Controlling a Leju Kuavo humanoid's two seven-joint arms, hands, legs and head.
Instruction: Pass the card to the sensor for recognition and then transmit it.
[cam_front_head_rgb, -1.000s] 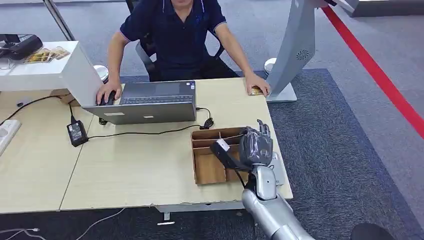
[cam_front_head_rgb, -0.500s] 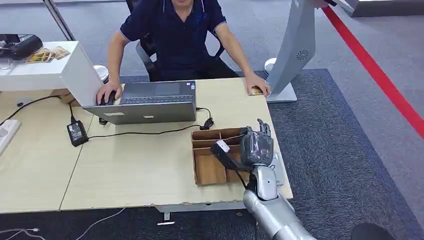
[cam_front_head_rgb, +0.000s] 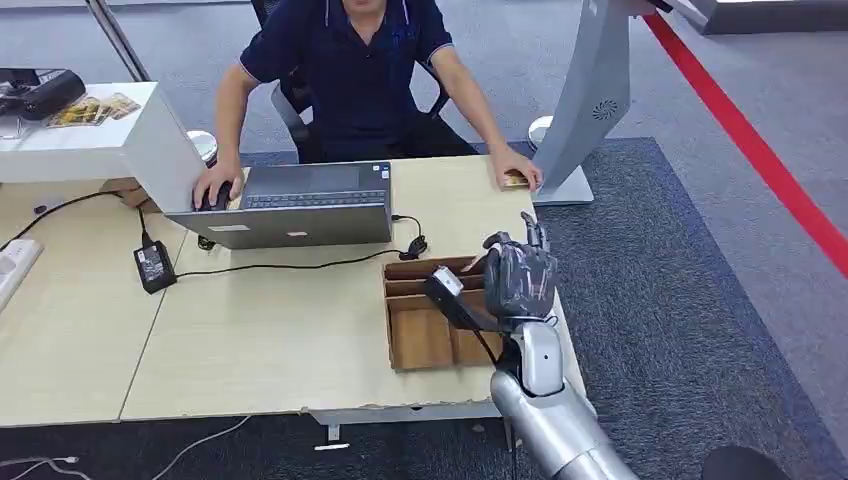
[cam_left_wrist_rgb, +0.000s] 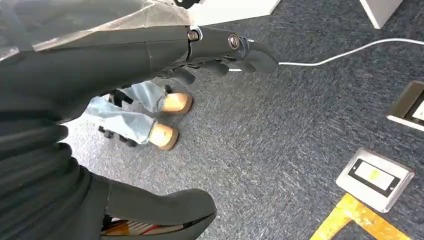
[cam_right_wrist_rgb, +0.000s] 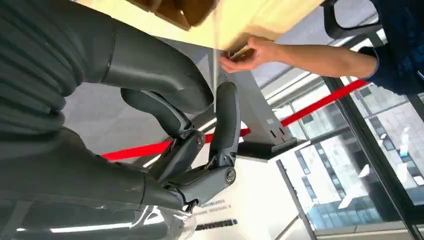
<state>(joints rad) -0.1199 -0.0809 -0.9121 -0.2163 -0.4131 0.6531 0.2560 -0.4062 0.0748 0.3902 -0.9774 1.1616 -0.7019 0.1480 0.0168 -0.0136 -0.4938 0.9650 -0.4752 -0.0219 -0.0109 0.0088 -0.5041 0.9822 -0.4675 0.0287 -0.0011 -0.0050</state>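
Observation:
My right hand (cam_front_head_rgb: 519, 276) hovers over the right end of the brown cardboard divider box (cam_front_head_rgb: 421, 336) on the table. In the right wrist view a thin pale card (cam_right_wrist_rgb: 216, 55) shows edge-on, pinched between the thumb and a finger of the right hand (cam_right_wrist_rgb: 195, 125). The grey sensor stand (cam_front_head_rgb: 591, 100) rises beyond the table's far right corner. The seated person rests a hand (cam_front_head_rgb: 517, 171) on a gold card (cam_front_head_rgb: 514, 181) beside the stand's base. My left hand (cam_left_wrist_rgb: 105, 65) hangs over the carpet with its fingers apart and nothing in it.
A laptop (cam_front_head_rgb: 296, 205) sits in front of the person, its cable and power brick (cam_front_head_rgb: 153, 265) trailing left. A white box (cam_front_head_rgb: 90, 140) stands at the far left. A red floor line (cam_front_head_rgb: 760, 150) crosses the carpet at right. Floor sockets (cam_left_wrist_rgb: 375, 177) lie under the left hand.
My right hand has risen a little from the box. The person and the laptop have stayed put.

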